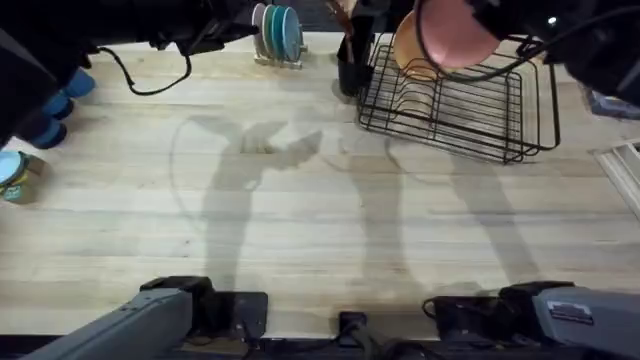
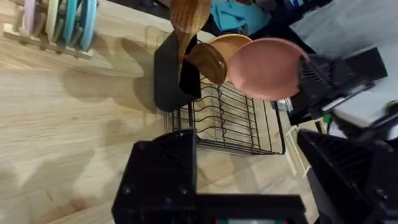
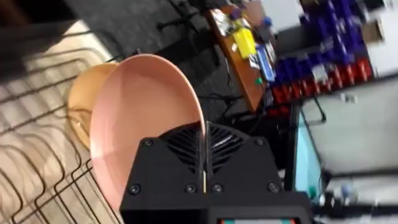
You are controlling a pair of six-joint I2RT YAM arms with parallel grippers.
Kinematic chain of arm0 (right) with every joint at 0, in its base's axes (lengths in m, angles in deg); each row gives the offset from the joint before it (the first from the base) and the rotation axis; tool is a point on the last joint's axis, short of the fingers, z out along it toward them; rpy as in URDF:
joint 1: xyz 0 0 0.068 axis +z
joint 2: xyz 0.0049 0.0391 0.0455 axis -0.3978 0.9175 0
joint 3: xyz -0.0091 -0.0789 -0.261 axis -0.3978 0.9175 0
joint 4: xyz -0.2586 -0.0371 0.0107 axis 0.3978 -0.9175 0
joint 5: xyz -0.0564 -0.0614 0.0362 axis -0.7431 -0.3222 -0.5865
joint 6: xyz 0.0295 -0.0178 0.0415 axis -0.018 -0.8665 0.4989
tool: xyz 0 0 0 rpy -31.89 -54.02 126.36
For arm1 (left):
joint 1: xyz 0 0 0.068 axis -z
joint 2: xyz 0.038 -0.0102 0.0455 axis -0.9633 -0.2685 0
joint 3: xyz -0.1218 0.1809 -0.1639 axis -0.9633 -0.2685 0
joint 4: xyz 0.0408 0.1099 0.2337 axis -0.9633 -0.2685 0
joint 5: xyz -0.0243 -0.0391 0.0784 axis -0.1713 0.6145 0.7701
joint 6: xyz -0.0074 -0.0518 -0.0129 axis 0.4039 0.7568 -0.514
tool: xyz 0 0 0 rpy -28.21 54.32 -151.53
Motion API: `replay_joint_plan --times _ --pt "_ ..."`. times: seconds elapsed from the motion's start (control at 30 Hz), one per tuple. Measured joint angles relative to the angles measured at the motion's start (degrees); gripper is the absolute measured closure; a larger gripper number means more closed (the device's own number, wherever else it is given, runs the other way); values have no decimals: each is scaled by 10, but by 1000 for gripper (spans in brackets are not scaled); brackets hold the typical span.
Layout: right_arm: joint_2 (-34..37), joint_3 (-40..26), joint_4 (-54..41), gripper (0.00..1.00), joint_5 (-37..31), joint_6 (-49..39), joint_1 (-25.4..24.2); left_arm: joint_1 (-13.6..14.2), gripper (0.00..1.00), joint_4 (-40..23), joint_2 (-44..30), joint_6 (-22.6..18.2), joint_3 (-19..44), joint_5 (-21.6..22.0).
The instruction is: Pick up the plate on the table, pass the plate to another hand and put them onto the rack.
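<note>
Above the rack (image 1: 455,110): right hand (image 3: 204,163) clamped on the glossy round pink plate (image 1: 458,32).
Left hand (image 2: 249,177): fingers apart, empty.

Rack (image 1: 455,110) on wooden table (image 1: 300,230)

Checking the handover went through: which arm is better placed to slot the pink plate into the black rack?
The right. Its gripper is shut on the rim of the pink plate, holding it above the rack, next to the orange-tan plate. The left gripper is open, holds nothing, and sits back from the rack.
</note>
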Motion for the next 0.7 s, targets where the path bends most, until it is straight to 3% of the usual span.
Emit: replay_joint_plan --times 0.23,0.7 --pt "48 0 34 970 65 -135 -6 0 6 -4 0 0 0 3" --pt "76 0 55 970 117 -156 -28 0 6 -4 0 0 0 14"
